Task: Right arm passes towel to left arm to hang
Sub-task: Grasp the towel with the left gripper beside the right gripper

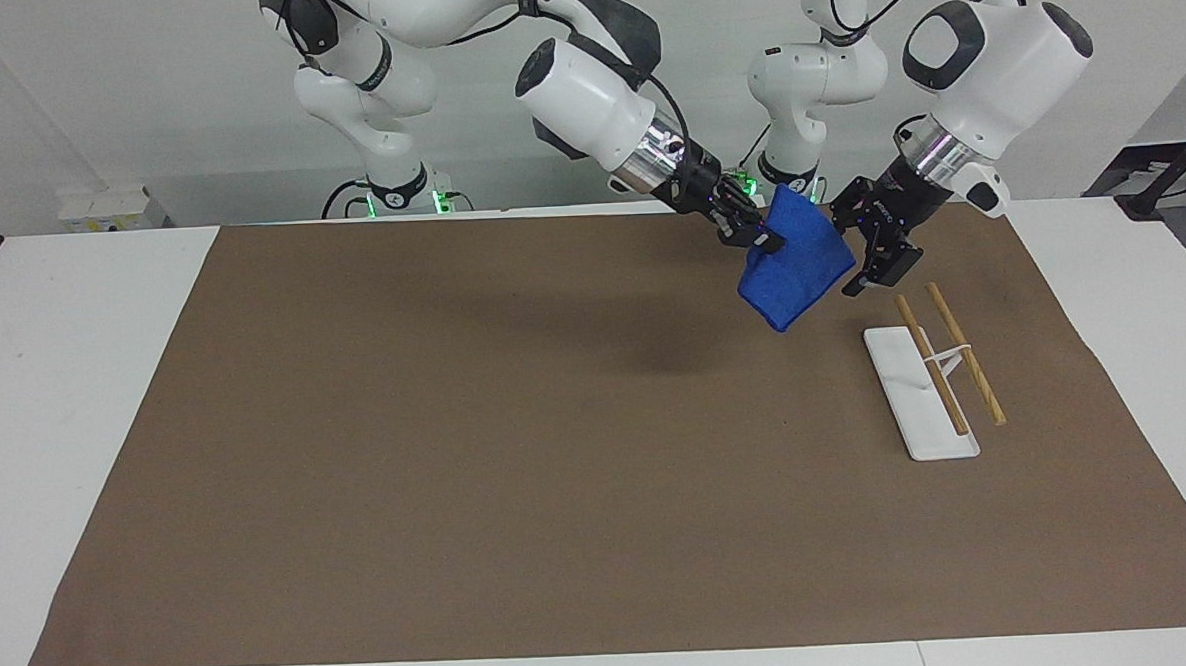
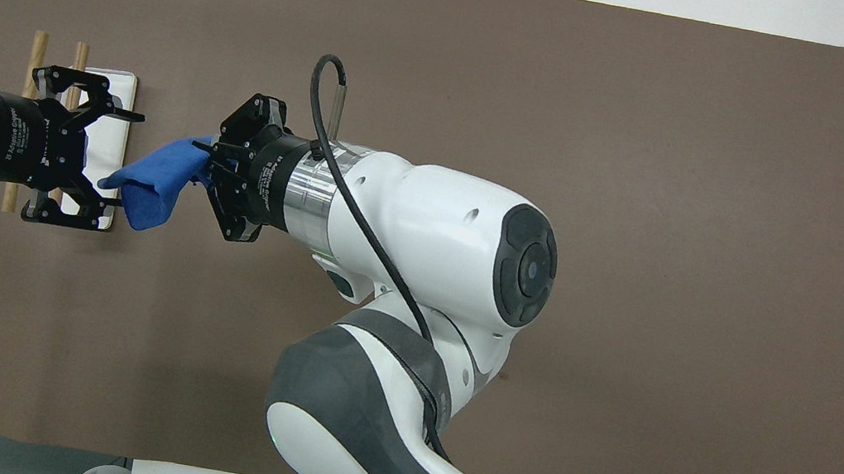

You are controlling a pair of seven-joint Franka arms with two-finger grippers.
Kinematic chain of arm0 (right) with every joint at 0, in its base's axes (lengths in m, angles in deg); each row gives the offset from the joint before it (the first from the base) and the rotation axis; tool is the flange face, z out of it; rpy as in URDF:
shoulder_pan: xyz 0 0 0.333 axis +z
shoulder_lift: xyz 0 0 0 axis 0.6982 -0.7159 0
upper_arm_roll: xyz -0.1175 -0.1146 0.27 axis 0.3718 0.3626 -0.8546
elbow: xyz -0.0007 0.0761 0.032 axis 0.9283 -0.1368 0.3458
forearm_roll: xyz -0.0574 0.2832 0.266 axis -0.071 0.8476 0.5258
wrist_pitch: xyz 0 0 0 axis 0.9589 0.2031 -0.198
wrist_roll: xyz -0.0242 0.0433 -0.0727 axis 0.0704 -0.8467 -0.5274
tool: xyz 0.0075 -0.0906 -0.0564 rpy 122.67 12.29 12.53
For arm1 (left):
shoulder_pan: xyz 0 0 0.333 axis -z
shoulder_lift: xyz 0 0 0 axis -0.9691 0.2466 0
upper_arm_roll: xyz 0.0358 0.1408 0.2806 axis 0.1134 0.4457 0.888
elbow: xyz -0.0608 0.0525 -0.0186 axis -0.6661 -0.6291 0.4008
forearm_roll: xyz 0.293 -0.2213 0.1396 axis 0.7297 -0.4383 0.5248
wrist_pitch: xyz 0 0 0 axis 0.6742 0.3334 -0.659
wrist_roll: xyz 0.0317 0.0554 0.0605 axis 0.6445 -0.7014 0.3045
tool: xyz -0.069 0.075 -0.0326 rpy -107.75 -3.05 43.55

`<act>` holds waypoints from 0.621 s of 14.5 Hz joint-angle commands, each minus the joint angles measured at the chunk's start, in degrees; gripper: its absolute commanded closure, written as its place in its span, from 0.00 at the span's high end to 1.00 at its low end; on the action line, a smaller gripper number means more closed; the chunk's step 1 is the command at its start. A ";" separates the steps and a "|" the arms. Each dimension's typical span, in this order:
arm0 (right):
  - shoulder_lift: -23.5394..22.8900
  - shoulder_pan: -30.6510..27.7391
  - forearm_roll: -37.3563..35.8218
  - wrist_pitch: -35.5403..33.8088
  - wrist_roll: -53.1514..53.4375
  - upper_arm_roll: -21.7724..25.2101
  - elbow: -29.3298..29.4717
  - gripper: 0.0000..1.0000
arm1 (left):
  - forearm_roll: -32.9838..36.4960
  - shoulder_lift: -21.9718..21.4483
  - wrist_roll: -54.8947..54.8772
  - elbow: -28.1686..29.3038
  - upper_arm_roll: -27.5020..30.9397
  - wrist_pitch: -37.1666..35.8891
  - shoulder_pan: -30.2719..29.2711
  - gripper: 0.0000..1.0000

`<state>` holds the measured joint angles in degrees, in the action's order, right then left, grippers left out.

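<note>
**Towel held up between the two grippers**

We see the right gripper (image 1: 757, 238) clenched on one corner of the blue towel (image 1: 793, 264), which hangs in the air over the brown mat (image 1: 458, 459), toward the left arm's end of the table. The left gripper (image 1: 864, 246) has its fingers spread on either side of the towel's free edge, not clamped on it. The white rack (image 1: 921, 389) with two wooden rods stands on the mat just beside them.

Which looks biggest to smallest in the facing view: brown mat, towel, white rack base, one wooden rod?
1. Brown mat, by far the largest.
2. Blue towel, held up in the air by the right gripper, so its apparent size is less sure.
3. White rack base.
4. Wooden rod, thinnest; similar length to the base.
</note>
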<state>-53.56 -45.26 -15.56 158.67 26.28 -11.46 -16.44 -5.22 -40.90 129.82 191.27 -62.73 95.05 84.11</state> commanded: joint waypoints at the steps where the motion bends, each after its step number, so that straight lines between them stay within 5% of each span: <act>1: -1.20 -0.16 0.78 1.01 0.07 -0.84 1.03 0.00 | -0.79 -1.24 0.66 1.69 0.33 1.91 1.02 0.47; 5: -1.20 -0.08 0.78 1.01 -0.11 -0.84 1.03 0.00 | -0.70 -1.15 0.22 1.69 0.33 1.38 1.02 0.06; 9: -1.20 -0.08 0.70 1.01 -0.11 -0.84 1.12 0.00 | -0.61 -1.15 0.04 1.51 0.33 1.30 1.02 0.00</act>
<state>-53.70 -45.26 -15.56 158.67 26.28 -11.47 -16.22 -5.23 -40.91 129.80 191.34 -62.74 95.32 84.38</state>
